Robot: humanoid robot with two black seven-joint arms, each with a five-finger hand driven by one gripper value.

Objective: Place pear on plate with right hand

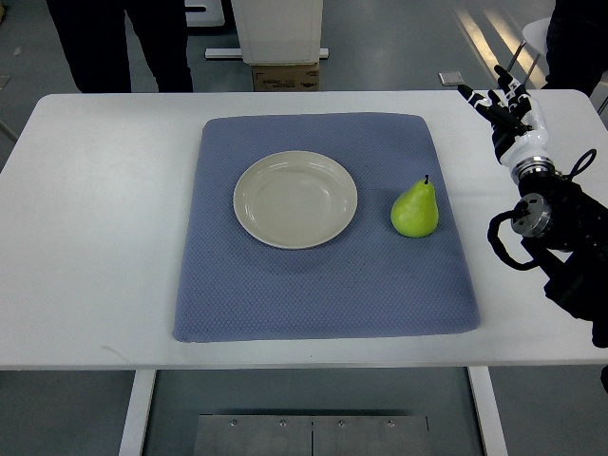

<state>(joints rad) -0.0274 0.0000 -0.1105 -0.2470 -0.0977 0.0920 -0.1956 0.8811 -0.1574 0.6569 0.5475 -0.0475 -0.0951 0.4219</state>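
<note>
fingers (486,98) of the right hand (503,106) are spread loose and hold nothing, their dark tips pointing toward the far edge of the desk (85,247). that hand hangs over the desk's far right edge, off the blue mat (323,285) altogether, and well apart from the pear (415,209). behind it a white wrist segment runs into a black forearm (556,228) with looped cables, which comes in from the picture's right edge.

the pear, yellow-green, stands upright on the right part of the mat, its short dark stem pointing toward the far side. it casts a small shadow on the cloth. it sits just beside the plate (295,199), to the plate's right, with a narrow strip of mat showing between them, so the two are not touching.

the plate is round and cream-white, with a shallow rim, and lies near the middle of the mat, a little toward the far side. nothing lies in it.

the mat is a textured blue rectangle with rounded corners that covers the middle of the white desk, leaving bare desk on both sides.

beyond the far edge, a person's dark trouser legs (119,43) stand at the upper left, and a cardboard box (285,76) sits on the grey floor under a white unit.
</note>
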